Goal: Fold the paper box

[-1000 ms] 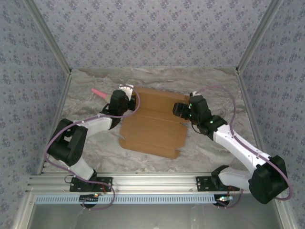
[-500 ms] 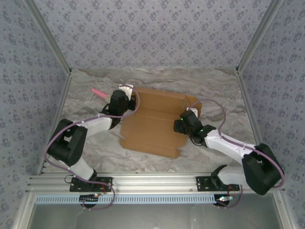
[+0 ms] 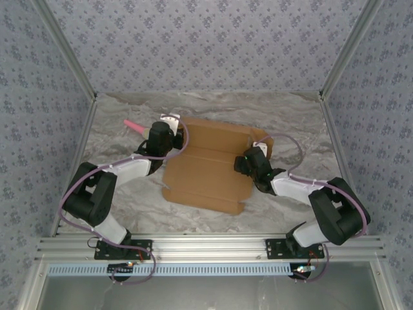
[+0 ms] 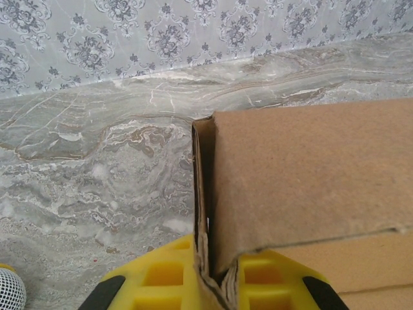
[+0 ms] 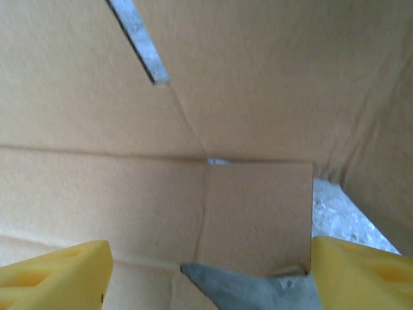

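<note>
The paper box (image 3: 206, 169) is a brown cardboard sheet with flaps, lying mostly flat in the middle of the table. My left gripper (image 3: 170, 127) is at its far left corner, shut on a folded-up side flap; in the left wrist view the yellow fingers (image 4: 161, 281) pinch the doubled cardboard edge (image 4: 208, 194). My right gripper (image 3: 243, 163) is low over the box's right side, open. In the right wrist view its yellow fingers (image 5: 58, 271) stand wide apart on either side of a small square tab (image 5: 258, 213), without touching it.
A small pink stick (image 3: 133, 124) lies on the marble table (image 3: 290, 116) just left of the left gripper. Patterned walls close in the back and both sides. A raised flap (image 3: 259, 139) stands at the box's far right corner.
My right arm has swung down and inward, bringing its open gripper low onto the box's right side. The left gripper has kept its hold and not moved.
</note>
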Action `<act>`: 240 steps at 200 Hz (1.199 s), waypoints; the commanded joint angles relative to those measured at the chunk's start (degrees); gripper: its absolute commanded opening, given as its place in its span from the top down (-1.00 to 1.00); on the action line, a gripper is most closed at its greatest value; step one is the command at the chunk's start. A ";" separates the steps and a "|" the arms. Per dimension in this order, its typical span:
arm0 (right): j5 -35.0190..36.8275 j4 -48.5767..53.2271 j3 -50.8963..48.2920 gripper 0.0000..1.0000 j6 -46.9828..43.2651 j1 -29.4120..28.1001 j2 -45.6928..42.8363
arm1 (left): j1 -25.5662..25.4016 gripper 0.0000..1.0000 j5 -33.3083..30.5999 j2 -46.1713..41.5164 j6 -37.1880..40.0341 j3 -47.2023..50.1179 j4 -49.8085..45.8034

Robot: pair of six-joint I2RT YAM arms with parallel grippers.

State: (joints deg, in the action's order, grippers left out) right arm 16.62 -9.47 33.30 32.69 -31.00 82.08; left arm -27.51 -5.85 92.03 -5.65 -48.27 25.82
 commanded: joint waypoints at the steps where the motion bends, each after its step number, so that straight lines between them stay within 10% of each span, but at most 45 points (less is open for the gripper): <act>1: -1.34 -6.09 -0.49 -0.61 -1.75 1.03 1.04 | -0.19 0.95 0.09 -1.78 -1.25 -0.64 1.07; 240: -6.46 -14.91 -0.83 -0.14 -6.02 -3.27 7.83 | -0.18 0.95 0.45 -0.36 -2.01 -0.20 1.90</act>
State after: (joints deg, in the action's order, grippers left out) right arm 9.41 -24.71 32.71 28.34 -34.06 90.06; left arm -27.51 -5.87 92.05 -5.85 -48.27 25.15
